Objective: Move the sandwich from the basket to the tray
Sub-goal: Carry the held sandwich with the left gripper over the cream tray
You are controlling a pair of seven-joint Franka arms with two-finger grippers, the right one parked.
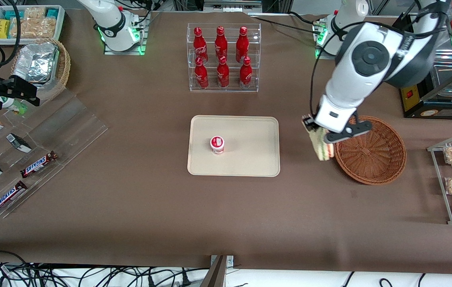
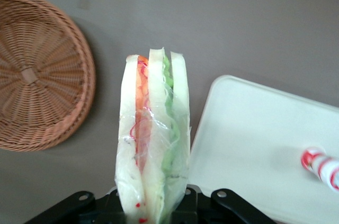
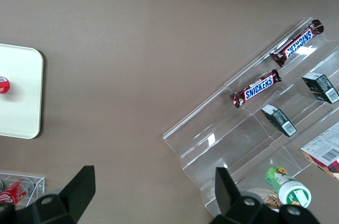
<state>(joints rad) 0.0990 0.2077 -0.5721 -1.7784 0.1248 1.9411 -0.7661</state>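
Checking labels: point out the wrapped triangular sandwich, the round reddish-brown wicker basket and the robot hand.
Wrapped triangular sandwich (image 2: 153, 139), left wrist view, middle bread slice.
Round reddish-brown wicker basket (image 1: 370, 152), front view, woven floor.
Hand (image 1: 318, 133), front view, gripping the sandwich's top.

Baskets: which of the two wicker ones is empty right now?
The reddish-brown basket beside the tool, which holds the sandwich just outside its rim. The lighter basket at the parked arm's end holds a foil container.

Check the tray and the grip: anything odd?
Nothing stands out. The tool holds the wrapped sandwich squarely, between basket and tray. A small cup stands upright on the tray.
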